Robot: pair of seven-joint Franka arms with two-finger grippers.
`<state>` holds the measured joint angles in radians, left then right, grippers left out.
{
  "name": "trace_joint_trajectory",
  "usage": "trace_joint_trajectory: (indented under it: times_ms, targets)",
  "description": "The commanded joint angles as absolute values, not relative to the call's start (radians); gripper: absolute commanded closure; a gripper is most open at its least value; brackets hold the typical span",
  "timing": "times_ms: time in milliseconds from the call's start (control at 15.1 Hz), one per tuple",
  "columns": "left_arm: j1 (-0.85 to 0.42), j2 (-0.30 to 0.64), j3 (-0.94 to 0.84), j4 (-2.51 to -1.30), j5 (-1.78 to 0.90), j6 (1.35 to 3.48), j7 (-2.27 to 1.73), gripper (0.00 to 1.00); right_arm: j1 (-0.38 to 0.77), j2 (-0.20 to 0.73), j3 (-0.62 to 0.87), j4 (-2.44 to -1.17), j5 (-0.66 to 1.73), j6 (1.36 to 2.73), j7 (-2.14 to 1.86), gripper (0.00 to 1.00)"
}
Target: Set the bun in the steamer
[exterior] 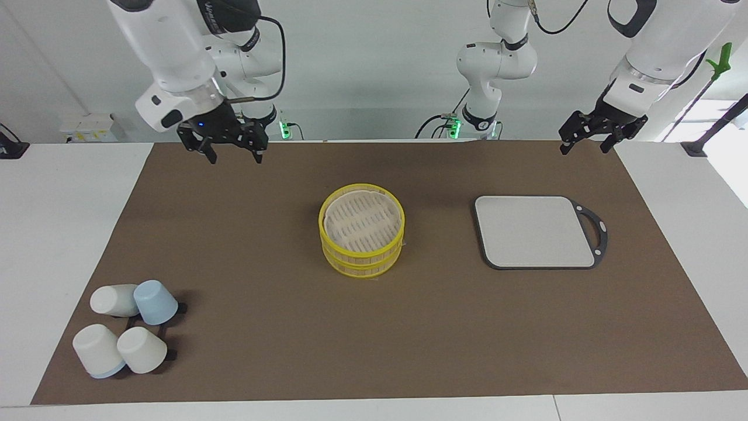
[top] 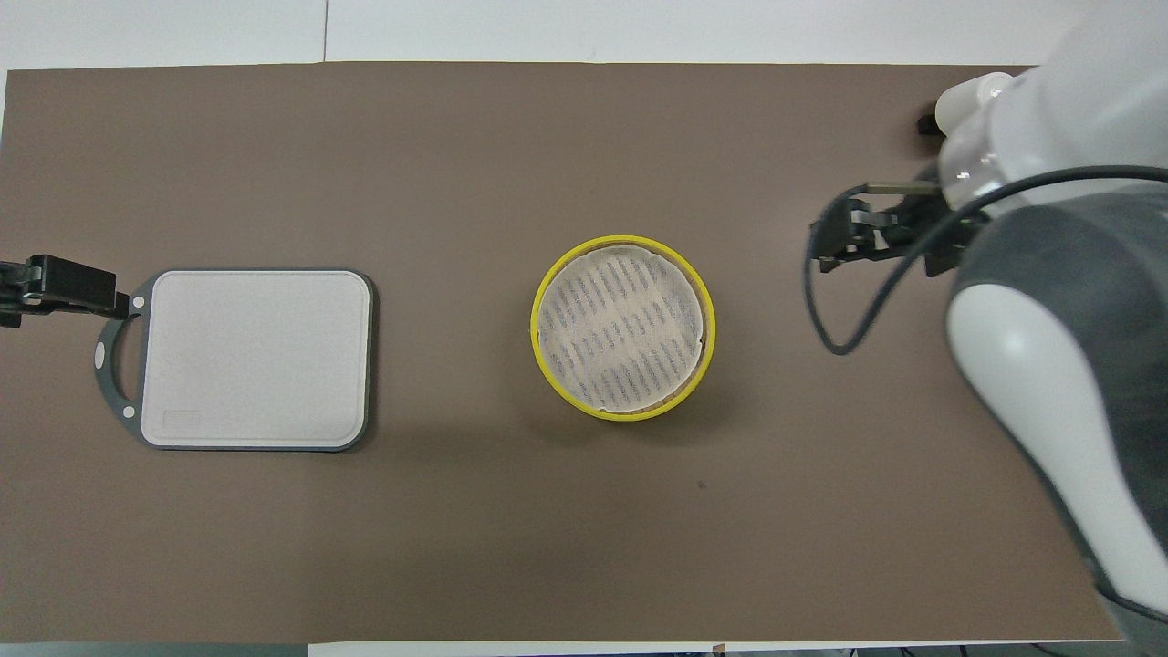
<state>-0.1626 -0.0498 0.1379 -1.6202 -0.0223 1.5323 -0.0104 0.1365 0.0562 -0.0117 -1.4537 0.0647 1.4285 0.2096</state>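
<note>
Bun is nowhere you can see: not on the grey cutting board (exterior: 534,231), not in the steamer (exterior: 362,228), not in either pincer. The steamer's two yellow tiers sit stacked mid-bench on the brown mat (exterior: 280,234), lid off, its pale liner bare, so it is ready to receive. Your right pincer (exterior: 232,153) hangs spread and empty over the mat's robot-side edge; your left pincer (exterior: 587,146) hangs likewise spread over the mat near the board. Four cups (exterior: 125,330) cluster at the right arm's end, farther from the robots. Judging by this, nothing is started; you must find the bun first.
</note>
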Motion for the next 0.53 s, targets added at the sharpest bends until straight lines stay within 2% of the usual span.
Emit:
trace_joint_trajectory:
  times_ms: [0, 464]
  targets:
    - [-0.150, -0.086, 0.133, -1.672, -0.028, 1.562, 0.012, 0.00, 0.112, 0.015, 0.006, -1.516, 0.074, 1.440, 0.204, 0.00]
    - [-0.149, -0.115, 0.135, -1.735, -0.026, 1.559, 0.015, 0.00, 0.071, -0.004, 0.015, -1.525, 0.031, 1.470, 0.199, 0.00]
